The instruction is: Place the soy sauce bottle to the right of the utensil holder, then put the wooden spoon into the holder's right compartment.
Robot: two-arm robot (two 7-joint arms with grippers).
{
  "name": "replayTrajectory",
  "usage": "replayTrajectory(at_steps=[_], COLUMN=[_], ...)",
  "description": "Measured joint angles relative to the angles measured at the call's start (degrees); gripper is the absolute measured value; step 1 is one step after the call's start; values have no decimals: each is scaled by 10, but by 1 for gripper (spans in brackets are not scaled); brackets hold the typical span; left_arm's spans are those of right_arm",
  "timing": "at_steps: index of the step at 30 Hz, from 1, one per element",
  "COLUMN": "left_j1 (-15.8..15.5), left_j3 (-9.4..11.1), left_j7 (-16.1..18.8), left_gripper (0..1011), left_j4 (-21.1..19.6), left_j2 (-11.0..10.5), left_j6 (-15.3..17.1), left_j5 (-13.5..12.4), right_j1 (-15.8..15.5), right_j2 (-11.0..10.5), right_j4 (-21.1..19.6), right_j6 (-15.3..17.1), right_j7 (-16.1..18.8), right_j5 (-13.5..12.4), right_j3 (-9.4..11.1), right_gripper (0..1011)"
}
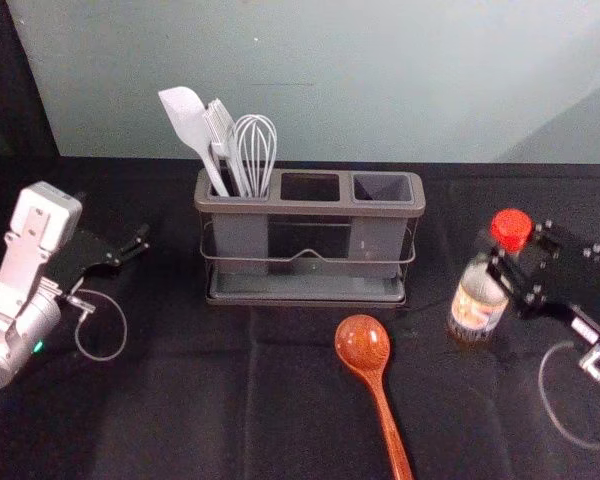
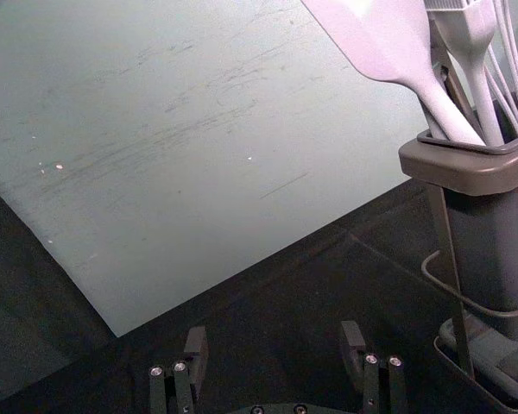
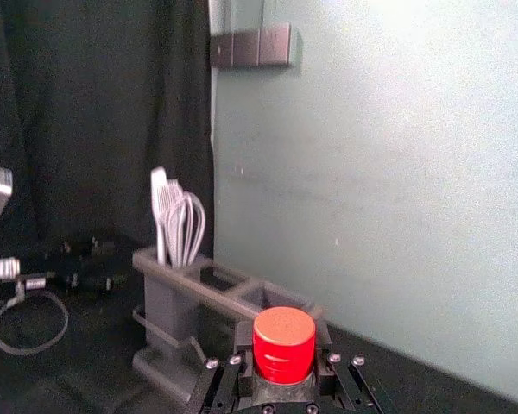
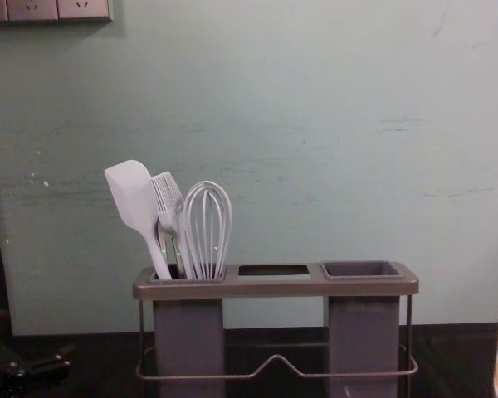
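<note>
Has the right gripper (image 1: 500, 254) clamped round the neck of the clear, red-capped soy sauce bottle (image 1: 477, 301), at the right of the head view. Leaves the left gripper (image 1: 140, 243) idle at the left, fingers apart. Shows the grey utensil holder (image 1: 310, 208) at upper centre, with white spatula (image 1: 187, 120), brush (image 1: 220, 132) and whisk (image 1: 257, 142) in its left compartment, and the glossy, reddish-brown wooden spoon (image 1: 362, 344) at lower centre.

From my remote station I record 1 black-covered table (image 1: 230, 400), bearing 1 upright utensil holder (image 1: 310, 208) and 1 wooden spoon (image 1: 363, 345) lying apart in front.
</note>
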State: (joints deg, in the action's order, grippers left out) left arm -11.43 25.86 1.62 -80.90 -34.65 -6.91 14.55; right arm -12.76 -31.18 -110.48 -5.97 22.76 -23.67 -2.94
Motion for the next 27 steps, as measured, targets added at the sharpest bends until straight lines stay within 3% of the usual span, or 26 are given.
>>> replayTrajectory(at_steps=[8, 27], left_j1=[0, 0], left_j3=[0, 0], left_j7=[0, 0], left_gripper=[1005, 1005], left_j4=[0, 0], left_j2=[0, 0], left_j6=[0, 0], left_j5=[0, 0], right_j1=[19, 22], right_j2=[-3, -2], right_j4=[-29, -25], right_j6=[12, 10], right_j7=[-2, -3], right_j5=[-7, -9], right_j3=[10, 7], right_gripper=[383, 383])
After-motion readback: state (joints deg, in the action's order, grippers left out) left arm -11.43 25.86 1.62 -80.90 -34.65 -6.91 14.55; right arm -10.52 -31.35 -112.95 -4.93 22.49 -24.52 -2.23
